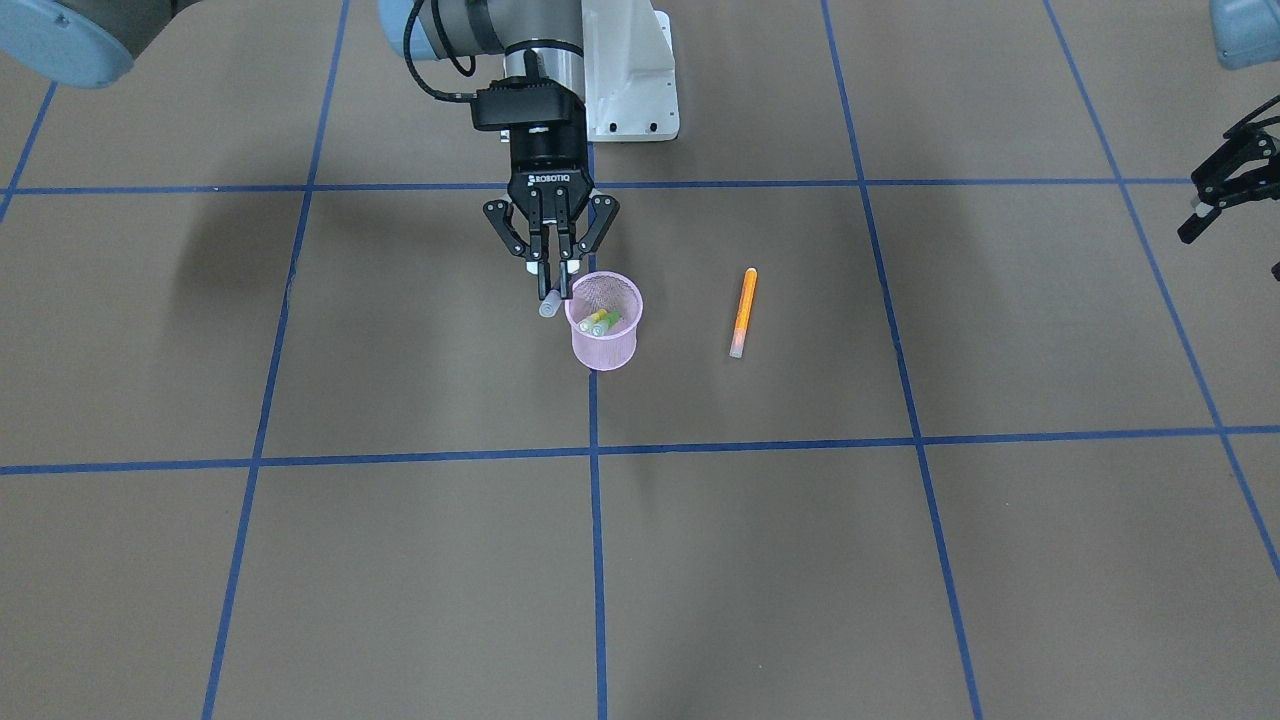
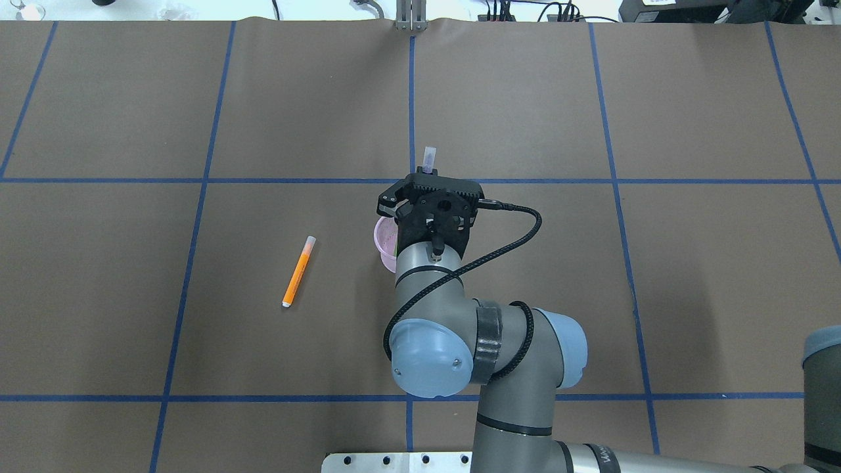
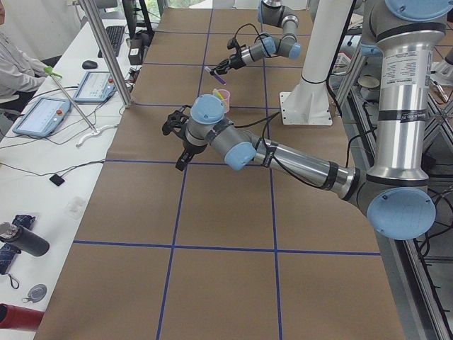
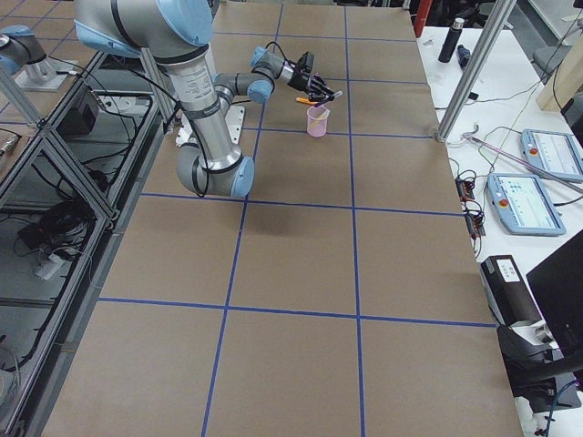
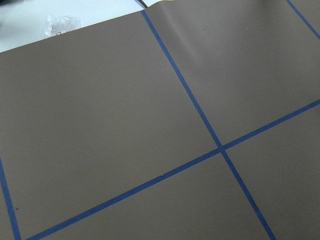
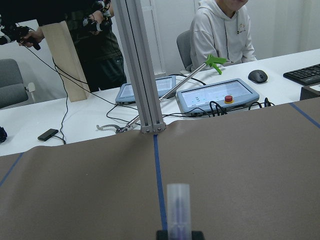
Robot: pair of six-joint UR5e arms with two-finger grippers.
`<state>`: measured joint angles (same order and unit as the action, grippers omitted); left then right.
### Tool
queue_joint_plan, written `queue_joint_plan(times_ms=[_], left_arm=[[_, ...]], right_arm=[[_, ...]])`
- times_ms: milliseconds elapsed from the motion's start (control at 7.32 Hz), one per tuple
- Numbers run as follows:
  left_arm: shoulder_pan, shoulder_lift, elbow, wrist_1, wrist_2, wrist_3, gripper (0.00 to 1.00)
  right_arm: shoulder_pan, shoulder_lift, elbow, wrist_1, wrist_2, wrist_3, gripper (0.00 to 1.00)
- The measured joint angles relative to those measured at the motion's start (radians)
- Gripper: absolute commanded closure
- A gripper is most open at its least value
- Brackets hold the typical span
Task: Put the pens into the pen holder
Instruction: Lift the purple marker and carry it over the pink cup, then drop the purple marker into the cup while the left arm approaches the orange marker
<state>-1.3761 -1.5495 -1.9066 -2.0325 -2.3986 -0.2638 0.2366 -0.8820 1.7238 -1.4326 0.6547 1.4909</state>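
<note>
Purple pen with translucent cap [image 6: 178, 207] clamped in right gripper [image 1: 556, 288], just beside pink wire-mesh cup [image 1: 604, 345], likely staging drop; left gripper [image 1: 1195, 215] jaws unclear.

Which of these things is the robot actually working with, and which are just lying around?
In the job:
purple pen held in the right arm's fingers
pink pen holder
yellow and green pens inside it
orange pen on the table

Just lying about:
tablets, keyboard, mouse and dark bottle on the white desk
</note>
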Motion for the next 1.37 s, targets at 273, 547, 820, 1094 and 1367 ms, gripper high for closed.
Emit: queue_joint_plan(times_ms=[273,547,820,1094,1367], left_arm=[[0.000,-0.001,0.004,0.000,0.000,0.000,0.00],[0.000,-0.006,0.006,0.000,-0.001,0.000,0.00],[0.000,-0.007,0.006,0.000,-0.001,0.000,0.00],[0.006,-0.008,0.000,-0.001,-0.008,-0.006,0.00],[0.065,-0.020,-0.005,0.000,-0.010,-0.041,0.00]], right_arm=[[-0.010,0.018,-0.043,0.000,-0.012,0.002,0.64],[-0.019,0.026,-0.059,0.001,-0.013,0.000,0.01],[-0.021,0.027,-0.055,0.000,-0.010,-0.006,0.01],[-0.011,0.028,-0.008,-0.009,0.041,-0.028,0.01],[0.066,0.028,0.089,-0.111,0.236,-0.056,0.01]])
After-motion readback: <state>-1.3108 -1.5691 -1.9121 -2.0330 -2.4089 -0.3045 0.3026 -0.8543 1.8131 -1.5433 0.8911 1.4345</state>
